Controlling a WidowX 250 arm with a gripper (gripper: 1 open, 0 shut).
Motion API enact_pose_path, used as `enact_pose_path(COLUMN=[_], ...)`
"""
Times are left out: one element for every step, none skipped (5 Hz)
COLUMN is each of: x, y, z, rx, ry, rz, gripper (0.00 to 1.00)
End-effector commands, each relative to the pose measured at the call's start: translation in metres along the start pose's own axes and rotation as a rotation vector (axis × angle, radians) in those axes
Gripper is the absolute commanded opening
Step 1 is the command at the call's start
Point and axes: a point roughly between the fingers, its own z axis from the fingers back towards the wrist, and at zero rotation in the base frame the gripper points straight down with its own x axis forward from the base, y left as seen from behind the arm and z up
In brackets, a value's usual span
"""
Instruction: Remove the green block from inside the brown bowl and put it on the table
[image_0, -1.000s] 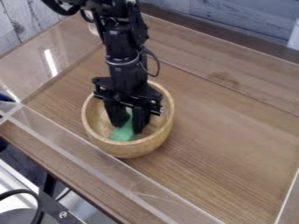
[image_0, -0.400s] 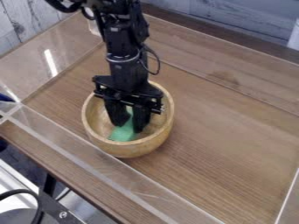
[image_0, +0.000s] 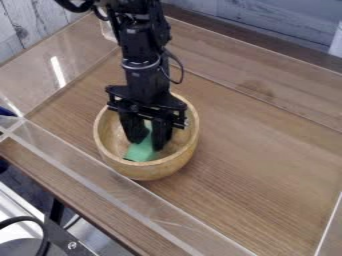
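Note:
The brown bowl (image_0: 177, 160) sits on the table (image_0: 254, 130) left of centre, near the front acrylic wall. Inside it lies the green block (image_0: 139, 151), partly covered by the arm. My black gripper (image_0: 144, 142) points straight down into the bowl, its fingers reaching to the block and closed around it. Only the block's lower left end shows between and below the fingers.
Low clear acrylic walls (image_0: 80, 165) run along the front and left edges of the table. Bare wood-grain tabletop spreads to the right of and behind the bowl. A black cable and wheel-like part (image_0: 20, 240) sit outside the wall at the bottom left.

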Motion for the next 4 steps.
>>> enact_pose_path(x=[0.0117,0.0117,0.0117,0.0116], y=[-0.0016,-0.0020,-0.0025,-0.0030], z=[0.0131,0.0139,0.0145,0.0151], rx=[0.002,0.000,-0.001,-0.002], ry=[-0.049,-0.046,-0.043,-0.039], rz=[-0.006,-0.004,-0.002,0.000], gripper=[0.00,0.00,0.00,0.00])
